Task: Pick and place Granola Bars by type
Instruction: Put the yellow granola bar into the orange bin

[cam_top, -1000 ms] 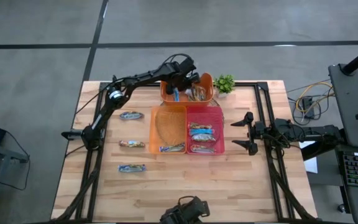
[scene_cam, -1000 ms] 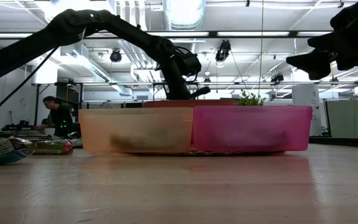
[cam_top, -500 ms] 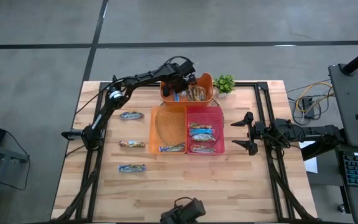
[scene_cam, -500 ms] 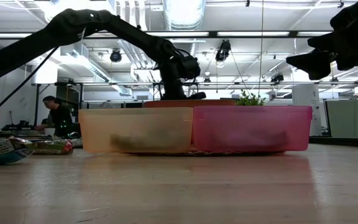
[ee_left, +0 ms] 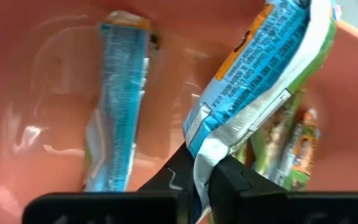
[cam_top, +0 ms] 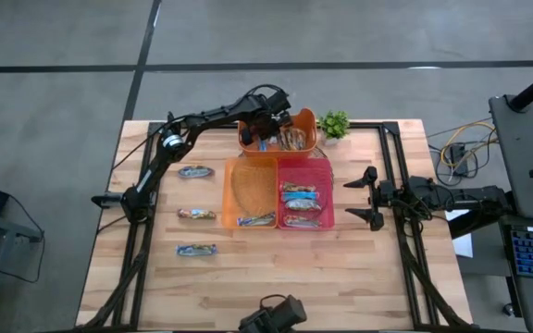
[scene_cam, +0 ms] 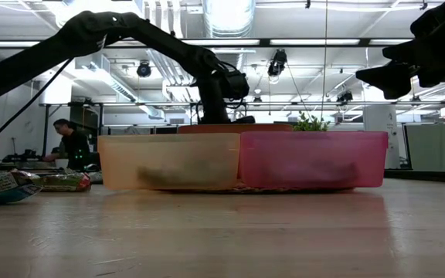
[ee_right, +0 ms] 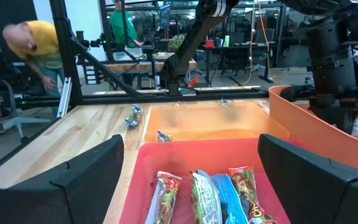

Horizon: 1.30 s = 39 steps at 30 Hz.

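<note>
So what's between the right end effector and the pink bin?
Bare table in the high view: the open right end effector sits apart from the pink bin.

Blue bar wrapper (ee_left: 272, 68) carries small, unreadable print

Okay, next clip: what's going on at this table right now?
The left end effector is down inside the orange source bin at the table's far side, shut on a blue-and-white granola bar. The right end effector waits open beside the pink bin, which holds several bars. The orange sorting bin has one; three bars lie loose on the table.
</note>
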{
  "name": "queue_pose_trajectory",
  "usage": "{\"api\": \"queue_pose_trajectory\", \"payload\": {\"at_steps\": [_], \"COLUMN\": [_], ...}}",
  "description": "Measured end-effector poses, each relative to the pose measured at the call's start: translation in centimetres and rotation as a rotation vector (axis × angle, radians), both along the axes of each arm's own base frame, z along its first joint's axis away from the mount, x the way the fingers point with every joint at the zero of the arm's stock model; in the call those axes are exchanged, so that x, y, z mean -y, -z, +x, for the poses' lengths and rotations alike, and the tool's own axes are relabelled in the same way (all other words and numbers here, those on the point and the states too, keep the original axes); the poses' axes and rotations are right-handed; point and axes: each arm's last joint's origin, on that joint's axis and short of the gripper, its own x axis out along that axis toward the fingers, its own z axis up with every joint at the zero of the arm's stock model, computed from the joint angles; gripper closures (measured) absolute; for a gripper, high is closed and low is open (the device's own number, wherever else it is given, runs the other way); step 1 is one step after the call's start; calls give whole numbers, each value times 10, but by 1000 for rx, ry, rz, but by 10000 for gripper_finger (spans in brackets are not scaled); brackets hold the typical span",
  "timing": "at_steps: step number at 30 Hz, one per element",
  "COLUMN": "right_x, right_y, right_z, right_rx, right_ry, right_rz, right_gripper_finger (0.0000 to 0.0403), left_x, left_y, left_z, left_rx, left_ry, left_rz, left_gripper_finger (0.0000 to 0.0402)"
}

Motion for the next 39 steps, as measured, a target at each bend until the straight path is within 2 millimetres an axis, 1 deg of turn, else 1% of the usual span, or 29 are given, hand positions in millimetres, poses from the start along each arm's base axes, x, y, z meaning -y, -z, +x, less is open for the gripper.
{"api": "queue_pose_trajectory", "payload": {"at_steps": [4, 11, 16, 21, 29, 31, 33, 36, 39], "right_x": [0, 0, 0, 0, 0, 0, 0, 0, 0], "right_y": [0, 0, 0, 0, 0, 0, 0, 0, 0], "right_z": [0, 0, 0, 0, 0, 0, 0, 0, 0], "right_rx": [0, 0, 0, 0, 0, 0, 0, 0, 0], "right_ry": [0, 0, 0, 0, 0, 0, 0, 0, 0], "right_rz": [1, 1, 1, 2, 1, 2, 0, 2, 1], "right_gripper_finger": [44, 44, 44, 44, 44, 44, 44, 44, 44], "left_x": [-1, -1, -1, -1, -4, -5, -5, -5, -6], "left_y": [-1, -1, -1, -1, -1, -1, -2, -2, -9], "left_z": [2, 2, 2, 2, 0, 0, 1, 1, 2], "left_rx": [21, 16, 15, 11, 15, 24, 35, 38, 50], "left_ry": [34, 49, 55, 73, 68, 74, 78, 80, 96], "left_rz": [12, 18, 21, 29, 25, 14, 10, 11, 28], "left_gripper_finger": [372, 346, 316, 268, 177, 162, 154, 153, 153]}}
